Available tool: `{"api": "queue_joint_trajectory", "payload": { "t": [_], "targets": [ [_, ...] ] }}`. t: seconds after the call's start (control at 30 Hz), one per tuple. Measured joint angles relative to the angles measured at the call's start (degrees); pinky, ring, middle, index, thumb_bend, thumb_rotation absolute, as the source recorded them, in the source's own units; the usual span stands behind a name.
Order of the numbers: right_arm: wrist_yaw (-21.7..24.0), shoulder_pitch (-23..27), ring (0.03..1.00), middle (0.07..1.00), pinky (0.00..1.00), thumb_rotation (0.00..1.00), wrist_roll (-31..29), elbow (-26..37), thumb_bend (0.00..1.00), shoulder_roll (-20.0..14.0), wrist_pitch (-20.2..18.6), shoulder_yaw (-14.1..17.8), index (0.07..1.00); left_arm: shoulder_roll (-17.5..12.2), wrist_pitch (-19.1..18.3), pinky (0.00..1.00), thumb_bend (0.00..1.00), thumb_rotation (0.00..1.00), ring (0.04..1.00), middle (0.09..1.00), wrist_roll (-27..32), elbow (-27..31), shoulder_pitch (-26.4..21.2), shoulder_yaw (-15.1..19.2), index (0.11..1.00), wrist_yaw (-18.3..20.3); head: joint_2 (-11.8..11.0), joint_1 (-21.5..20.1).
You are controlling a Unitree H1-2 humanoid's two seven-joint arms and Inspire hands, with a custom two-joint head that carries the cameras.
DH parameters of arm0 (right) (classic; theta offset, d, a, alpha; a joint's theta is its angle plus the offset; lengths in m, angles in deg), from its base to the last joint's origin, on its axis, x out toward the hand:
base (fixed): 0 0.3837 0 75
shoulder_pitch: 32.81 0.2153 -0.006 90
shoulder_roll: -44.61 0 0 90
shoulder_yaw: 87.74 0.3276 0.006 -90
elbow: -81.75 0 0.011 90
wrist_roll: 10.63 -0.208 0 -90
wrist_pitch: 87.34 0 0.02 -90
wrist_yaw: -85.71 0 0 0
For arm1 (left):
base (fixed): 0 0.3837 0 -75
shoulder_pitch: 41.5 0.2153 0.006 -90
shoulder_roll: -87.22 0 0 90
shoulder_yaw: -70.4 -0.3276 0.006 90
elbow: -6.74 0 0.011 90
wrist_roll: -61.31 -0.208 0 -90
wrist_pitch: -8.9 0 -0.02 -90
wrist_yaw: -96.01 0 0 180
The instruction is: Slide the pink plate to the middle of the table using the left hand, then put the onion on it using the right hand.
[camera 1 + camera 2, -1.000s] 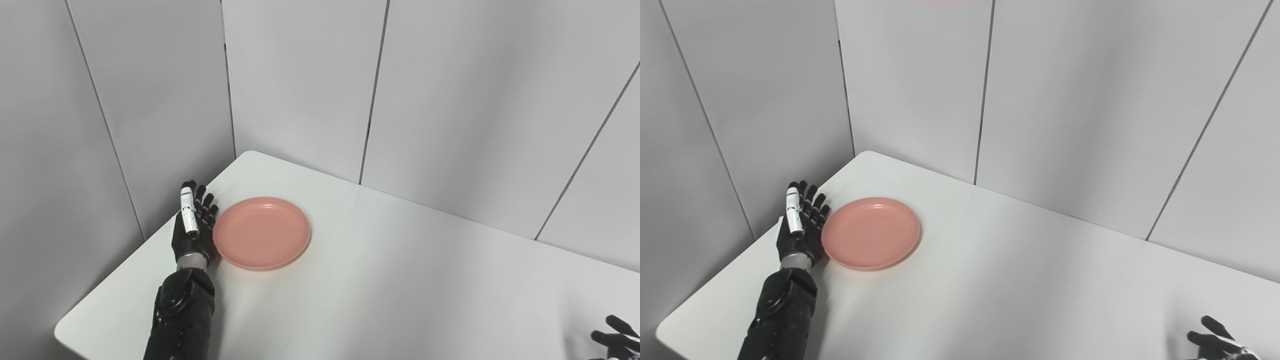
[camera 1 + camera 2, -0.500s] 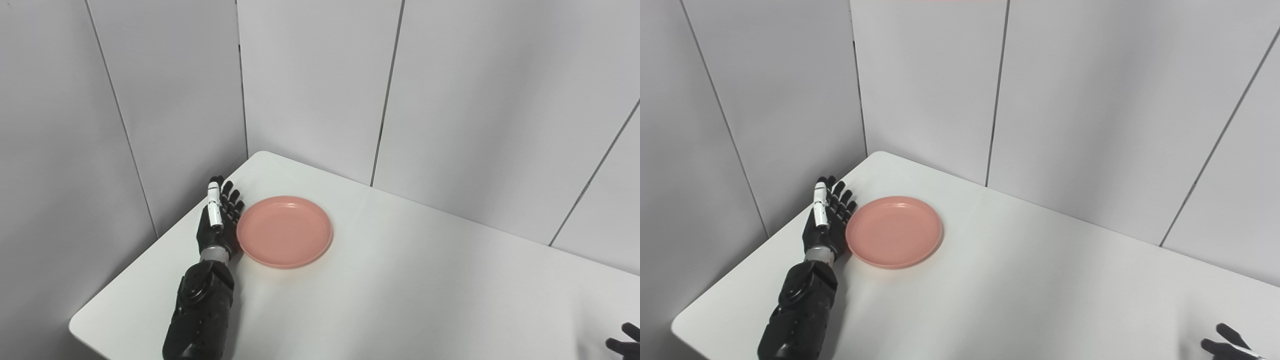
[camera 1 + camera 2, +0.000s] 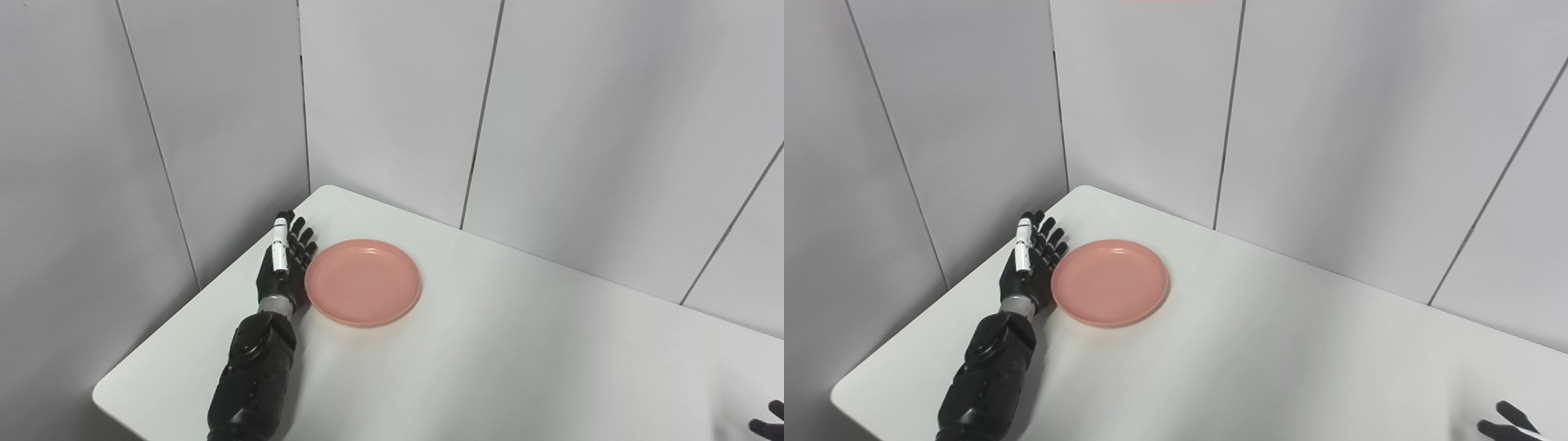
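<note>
1. The first step is in hand: the pink plate (image 3: 363, 282) lies near the far left corner of the white table (image 3: 520, 343), well short of the middle, so the slide looks barely begun or not begun at all.
2. The left hand (image 3: 283, 266) stands on edge just left of the plate, fingers (image 3: 280, 245) straight and spread apart, palm facing the rim; it appears to touch the rim or sit right against it (the exact contact is hard to tell). It is flat and open and grips nothing.
3. The next move calls for a steady sideways push to the right, keeping the palm low against the rim so the plate glides rather than tipping or slipping past the fingers.
4. Only dark fingertips of the right hand (image 3: 1507, 422) show at the bottom right corner; whether it is open or closed I cannot tell.
5. The onion is not in either view, so the second step waits.
</note>
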State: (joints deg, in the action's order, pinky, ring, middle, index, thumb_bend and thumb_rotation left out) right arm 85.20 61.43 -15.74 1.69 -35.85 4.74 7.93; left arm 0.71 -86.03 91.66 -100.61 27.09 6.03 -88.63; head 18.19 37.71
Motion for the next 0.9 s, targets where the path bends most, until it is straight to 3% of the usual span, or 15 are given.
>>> {"api": "queue_joint_trajectory", "payload": {
  "t": [0.43, 0.9],
  "targets": [
    [0.0, -0.6, 0.630, 0.735, 0.41, 0.17, 0.0, 0.3, 0.48, 0.0, 0.0, -0.5, 0.495, 0.1, -4.5, 0.98, 0.39, 1.00, 0.963, 0.974, 0.9, -3.9, -4.4, -2.0, 0.967, 3.1, 1.5, -2.1],
    [0.0, -0.9, 0.663, 0.753, 0.42, 0.17, -0.5, 1.6, 0.48, 0.2, -0.2, -0.8, 0.495, 0.6, -5.5, 0.95, 0.40, 1.00, 0.945, 0.955, 0.9, -8.0, -7.6, -4.8, 0.956, 6.8, 4.4, -6.1]
  ]
}}
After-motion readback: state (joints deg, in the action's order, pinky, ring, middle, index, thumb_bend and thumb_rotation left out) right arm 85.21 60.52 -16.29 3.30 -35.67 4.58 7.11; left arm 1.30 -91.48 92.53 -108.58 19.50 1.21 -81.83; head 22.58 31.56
